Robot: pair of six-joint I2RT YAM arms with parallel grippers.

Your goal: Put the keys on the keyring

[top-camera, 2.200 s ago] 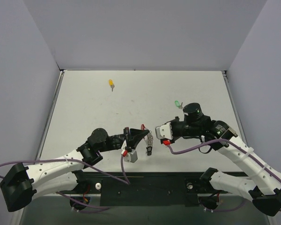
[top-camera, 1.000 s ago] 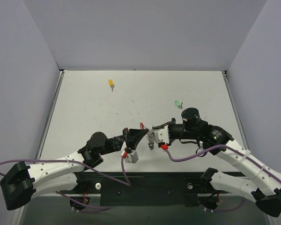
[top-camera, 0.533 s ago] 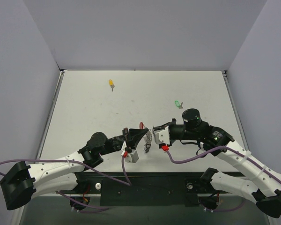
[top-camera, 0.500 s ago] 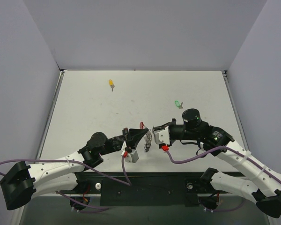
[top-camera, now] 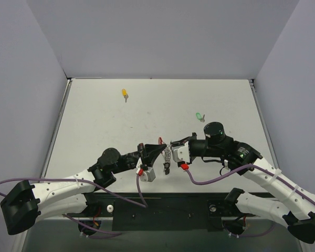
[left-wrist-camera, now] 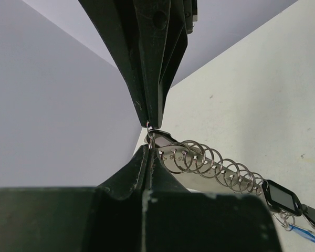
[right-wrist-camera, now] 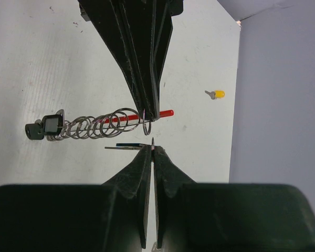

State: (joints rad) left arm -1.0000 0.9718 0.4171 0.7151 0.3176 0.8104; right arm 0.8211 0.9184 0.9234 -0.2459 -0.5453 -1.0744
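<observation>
Pinching the keyring, the left end effector faces the tightly closed right end effector.

The left gripper and right gripper meet at a silvery wire keyring with a black-headed key; a yellow-headed key and a green-headed key lie apart on the white table.

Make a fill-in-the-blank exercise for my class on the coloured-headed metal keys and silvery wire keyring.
The yellow-headed metal key lies toward the white table's far ____ corner.
The green-headed metal key lies nearest the ____ arm.
A ____-headed key hangs from the silvery wire keyring.
The left gripper is ____ on that keyring.
Missing words: left, right, black, shut.
</observation>
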